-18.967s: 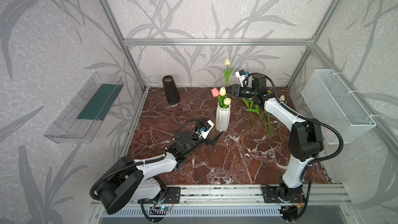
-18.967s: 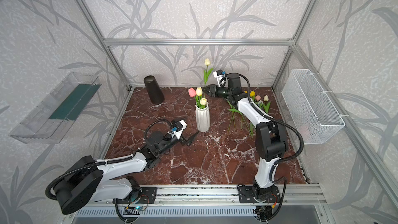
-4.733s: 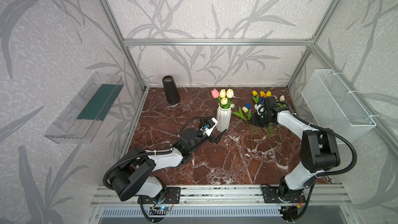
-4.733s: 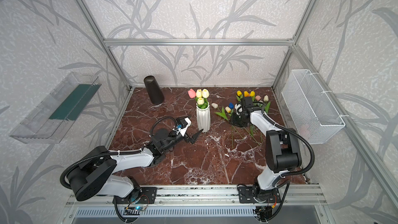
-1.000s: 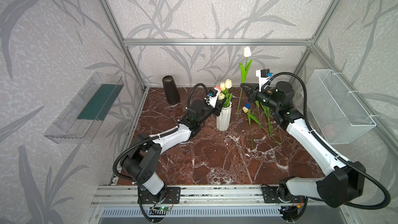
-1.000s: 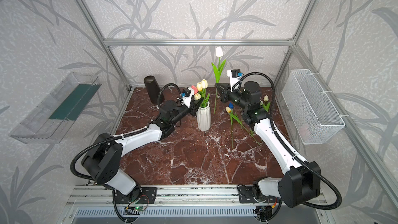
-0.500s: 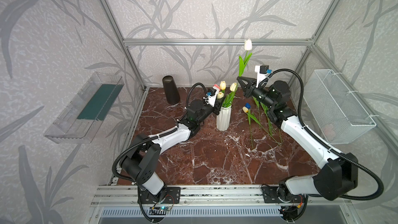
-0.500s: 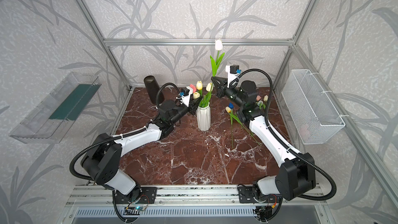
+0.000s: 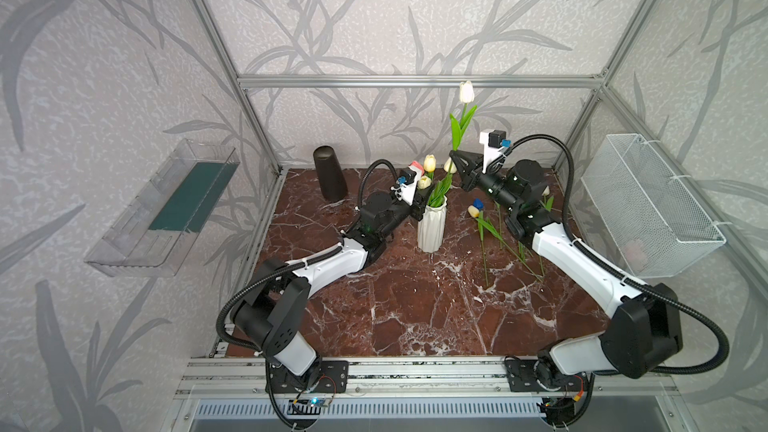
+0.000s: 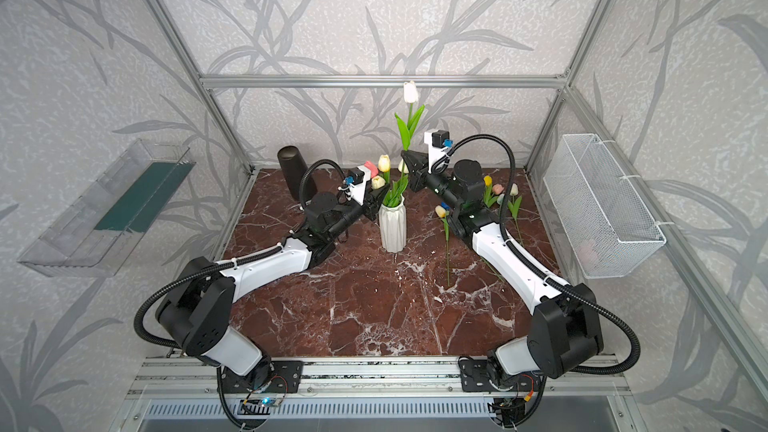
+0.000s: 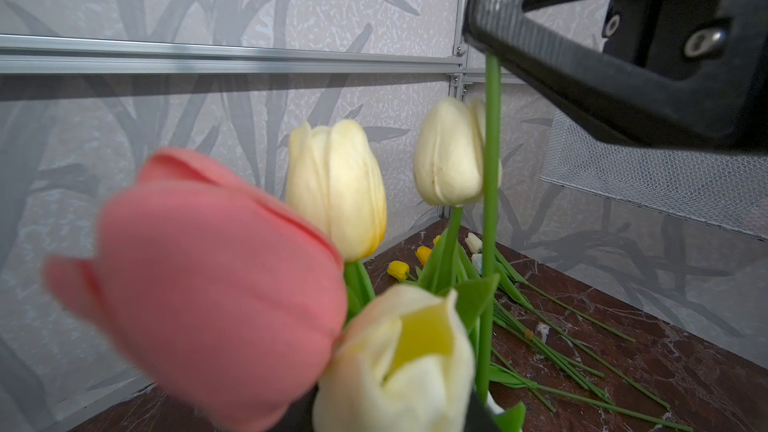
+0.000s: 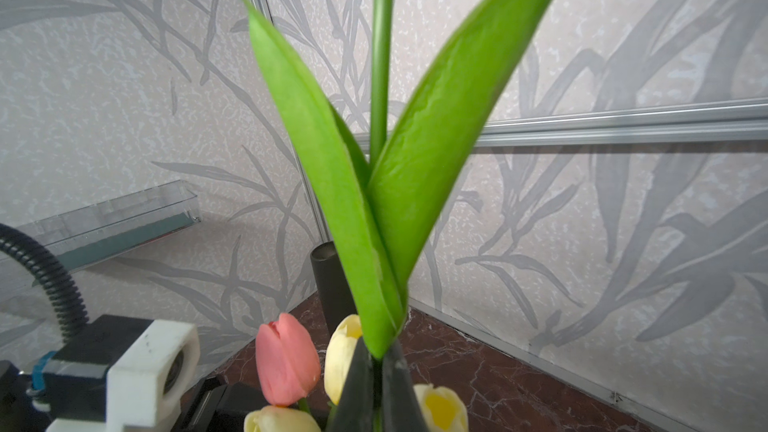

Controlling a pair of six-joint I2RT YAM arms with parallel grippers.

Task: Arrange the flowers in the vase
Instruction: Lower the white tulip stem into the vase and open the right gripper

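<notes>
Right end effector (image 9: 456, 158) clenched on the green stem of the white tulip (image 9: 466, 92), just below its two leaves; right wrist view shows the stem pinched between the black fingertips (image 12: 357, 396). Gripping under the leaves leaves the head high and free; flower stands near upright, so the lower stem runs down toward the mouth of the vase (image 9: 431, 230). Stem's foot looks to be at the rim or just inside; how deep, cannot tell.

Left end effector (image 9: 417, 213) reaches in from the left and is part shut on the tulip stems above the vase, just under the heads; judged a hold on the bunch, so the flowers already in do not get in the way while a stem is pushed in.

Already in the vase: pink tulip (image 11: 216, 284) and cream tulips (image 11: 336, 189), heads crowded at the mouth.

Loose flowers (image 9: 498, 243) lie on the bench (image 9: 395, 317) just right of the vase, within the right arm's reach; a supply pile, most of the task not yet done.

Risk, as judged: leaves catching on the crowded heads during lowering.
</notes>
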